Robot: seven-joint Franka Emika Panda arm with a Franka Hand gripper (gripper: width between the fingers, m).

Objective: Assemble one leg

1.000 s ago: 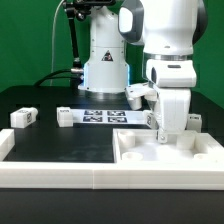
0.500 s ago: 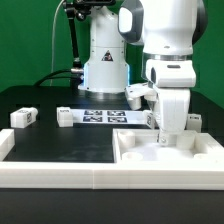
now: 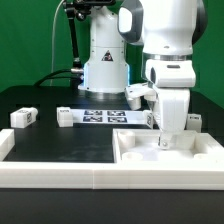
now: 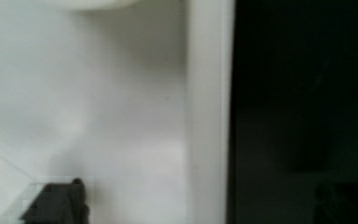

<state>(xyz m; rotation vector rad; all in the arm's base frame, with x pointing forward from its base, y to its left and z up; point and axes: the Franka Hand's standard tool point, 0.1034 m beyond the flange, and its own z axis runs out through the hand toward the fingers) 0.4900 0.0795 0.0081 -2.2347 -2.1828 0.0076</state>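
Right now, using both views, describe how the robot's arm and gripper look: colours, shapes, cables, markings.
The arm is glossy white, built of bulky rounded segments with dark seams at the joints. The gripper has a boxy white body; its fingertips look dark in the wrist view. Black cables hang behind the arm. No readable markings show.

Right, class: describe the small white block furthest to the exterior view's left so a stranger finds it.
Start at the black table. Near its edge on the exterior view's left sits the leg, a stubby white tagged block. Unlike the similar block beside the marker board, it stands alone.
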